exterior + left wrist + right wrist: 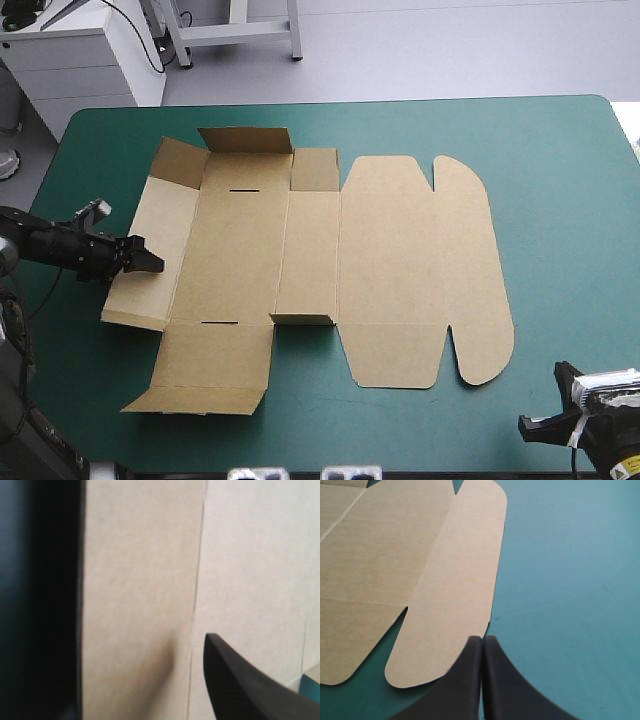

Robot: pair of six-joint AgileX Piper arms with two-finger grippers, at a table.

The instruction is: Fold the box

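Brown box (380,260) lying mostly flat across the middle of the teal-green table (560,180), its left flap (150,250) tilting up, left gripper (150,262) reaching over that flap's outer edge, claw released, right gripper (481,645) sitting clenched near the table's near right corner.

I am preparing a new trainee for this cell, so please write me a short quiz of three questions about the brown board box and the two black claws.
1. True or false: the black two-fingered right claw is shut.
2. Where is the black left claw? A: at the leftmost panel of the brown cut-board box; B: above the sheet's middle; C: far away from the sheet.
3. Fill in: the long rounded brown flap lies nearest the ___ edge of the teal-green covered table.
Key: 1 true; 2 A; 3 right.
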